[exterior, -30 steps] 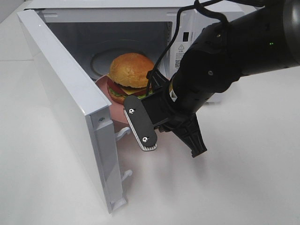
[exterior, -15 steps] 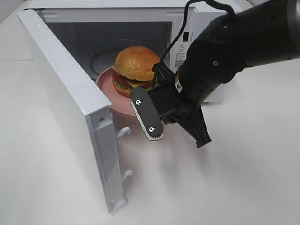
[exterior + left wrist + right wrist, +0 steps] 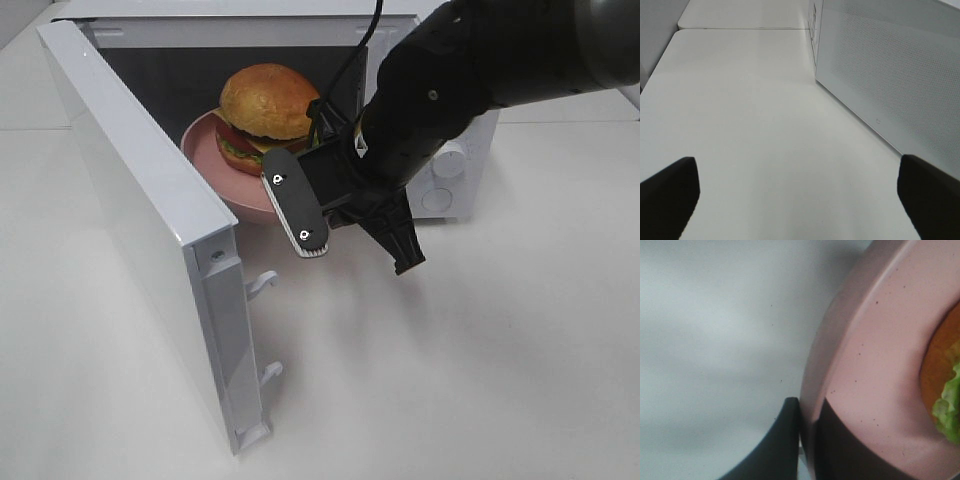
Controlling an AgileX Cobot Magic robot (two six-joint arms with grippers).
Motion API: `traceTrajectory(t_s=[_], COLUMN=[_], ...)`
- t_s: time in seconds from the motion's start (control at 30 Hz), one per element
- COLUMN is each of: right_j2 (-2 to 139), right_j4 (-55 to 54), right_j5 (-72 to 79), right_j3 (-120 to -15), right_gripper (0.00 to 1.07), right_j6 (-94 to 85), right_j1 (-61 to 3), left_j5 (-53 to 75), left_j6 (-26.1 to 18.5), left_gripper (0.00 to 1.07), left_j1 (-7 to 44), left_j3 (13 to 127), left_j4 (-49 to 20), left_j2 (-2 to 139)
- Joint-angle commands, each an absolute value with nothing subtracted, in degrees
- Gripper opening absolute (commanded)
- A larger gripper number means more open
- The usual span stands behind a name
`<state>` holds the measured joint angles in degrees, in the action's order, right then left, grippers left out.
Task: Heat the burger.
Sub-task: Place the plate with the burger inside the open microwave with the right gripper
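First, check the left gripper [image 3: 800,210]: its wrist view shows the jaws standing wide apart with nothing between them, above the bare white table [image 3: 740,110]. A white panel [image 3: 890,75] with a fine dotted mesh stands near it on that table; you cannot tell from this view which part of the oven it is. Next, in the high view, locate the microwave door [image 3: 140,200], which is swung open at the 9 o'clock side of the microwave [image 3: 478,170]. Moving toward 3 o'clock from the door, you reach the pink plate [image 3: 205,150], which sits at the mouth of the dark cavity [image 3: 160,85]. You cannot tell whether its underside touches the oven floor. The burger [image 3: 265,95] rests on this plate, bun dome upward, toward the plate's 1 o'clock side, with dark patty and green filling showing under the bun. At the plate's 4 o'clock edge, find the right gripper [image 3: 290,200]. Its wrist view shows both dark fingers [image 3: 785,440] closed onto the plate's rim, one on each face, so the jaws are clamped on the plate and not on the burger. At the far 3 o'clock side, two round knobs [image 3: 450,158] sit on the microwave's front, partly covered by the black arm.
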<state>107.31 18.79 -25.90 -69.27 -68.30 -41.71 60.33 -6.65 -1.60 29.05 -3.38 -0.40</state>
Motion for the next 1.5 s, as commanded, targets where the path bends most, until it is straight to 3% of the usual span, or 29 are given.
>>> traceTrajectory(t_s=[0.03,1.5], right_j2=[109.2,130.6], right_j4=[20.2,17.2], right_j5=[-27.3,-42.1], right_j3=[-73.9,-109.7], right_gripper=[0.00,0.00], right_j6=[-67.6,-71.8], right_j1=[-40.7,-40.8], left_j5=[59.9,59.9], left_j6=[-6.4,-6.4], left_gripper=[1.05,1.05], left_j1=[-1.3,-1.3], left_j3=[29.0,29.0], left_j4=[-3.5,-3.4], left_j2=[-1.4,-1.4])
